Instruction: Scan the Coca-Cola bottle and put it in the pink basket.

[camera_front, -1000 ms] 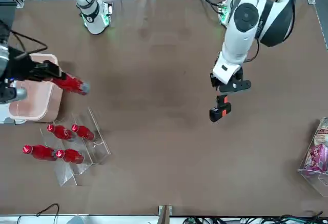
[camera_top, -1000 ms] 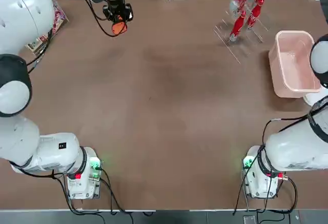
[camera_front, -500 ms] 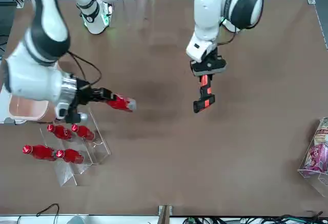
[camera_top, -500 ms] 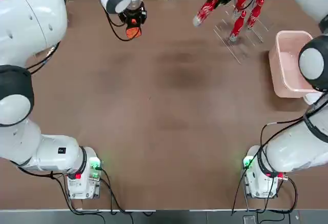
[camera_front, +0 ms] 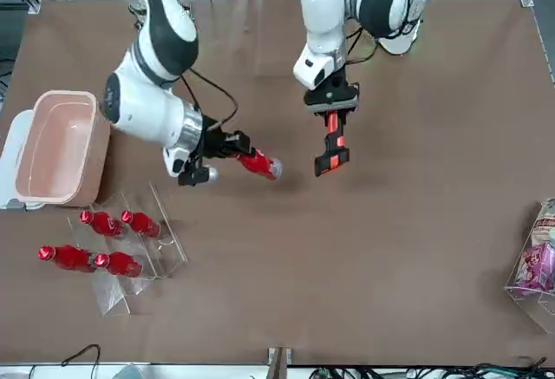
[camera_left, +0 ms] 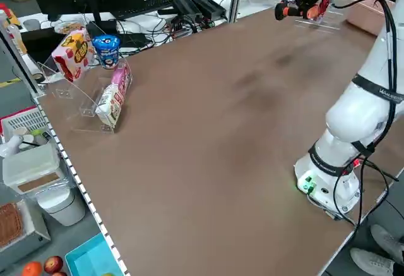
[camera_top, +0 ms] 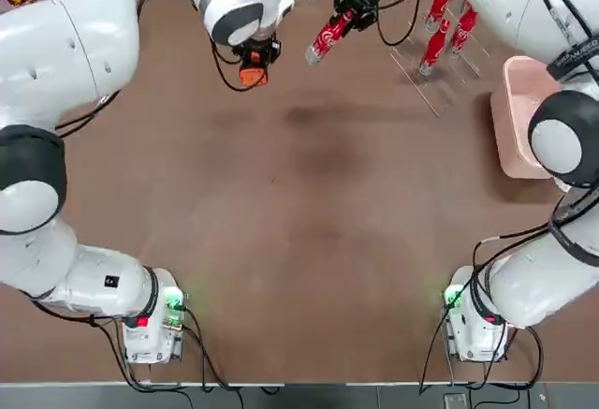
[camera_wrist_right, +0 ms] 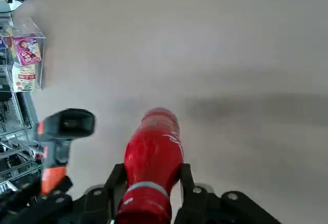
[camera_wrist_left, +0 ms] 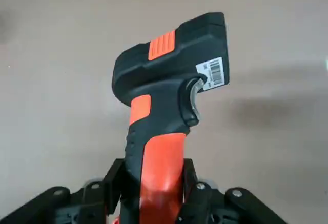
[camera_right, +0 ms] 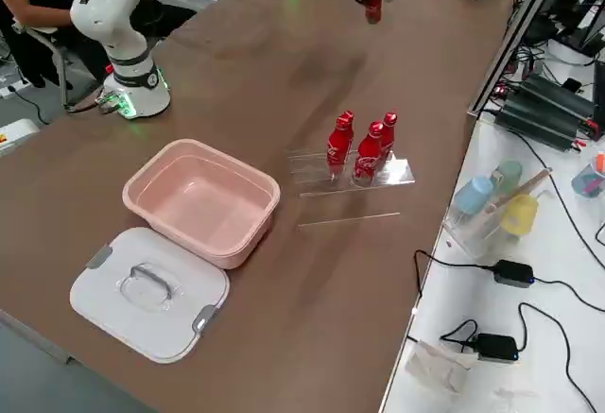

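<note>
The Coca-Cola bottle [camera_front: 258,164] has moved beyond the bottle rack [camera_front: 130,245], grasped by the right end effector [camera_wrist_right: 154,185], and the left end effector [camera_wrist_left: 154,190] grips the barcode scanner [camera_wrist_left: 169,70], apparently for scanning.

Even, fairly bright light falls over the table [camera_top: 281,241], with soft dark shadows toward its far edge, a pale sheen on the scanner's grip [camera_wrist_left: 163,178], small highlights on the bottle [camera_wrist_right: 154,155], and a bright glint in the left wrist view.
</note>
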